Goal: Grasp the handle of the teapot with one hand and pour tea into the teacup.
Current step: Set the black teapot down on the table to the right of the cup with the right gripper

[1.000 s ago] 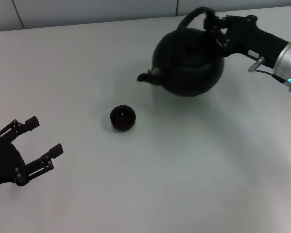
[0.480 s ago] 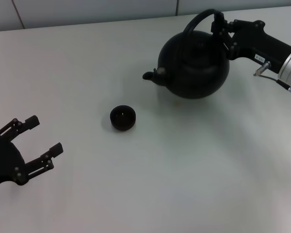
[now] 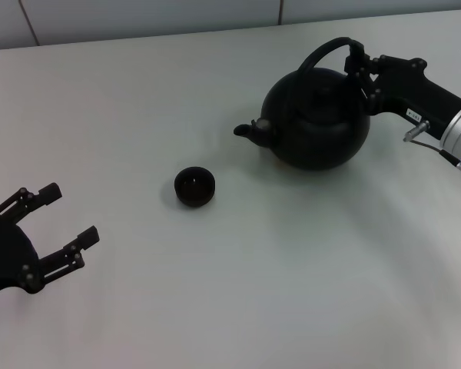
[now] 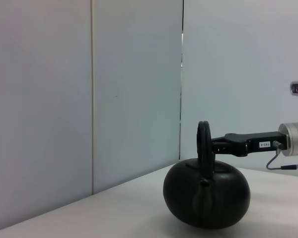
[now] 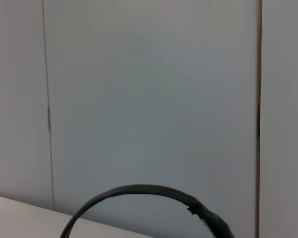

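Note:
The round black teapot [image 3: 319,123] is at the table's far right, its spout [image 3: 250,131] pointing left. My right gripper [image 3: 361,65] reaches in from the right and is shut on the arched black handle [image 3: 326,51] near its right end. In the left wrist view the teapot [image 4: 207,201] appears low on the table, with the handle [image 4: 204,148] edge-on and the right gripper [image 4: 216,147] clamped on it. Only the handle's arc [image 5: 139,191] shows in the right wrist view. The small black teacup [image 3: 194,187] stands left of and nearer than the spout. My left gripper [image 3: 54,223] stays open at the near left.
The white table [image 3: 238,292] stretches bare between the teacup and my left gripper. A pale panelled wall [image 3: 138,19] runs along the table's far edge.
My right gripper has carried the teapot to the right and slightly nearer, so the spout is farther from the teacup. The left arm has not moved.

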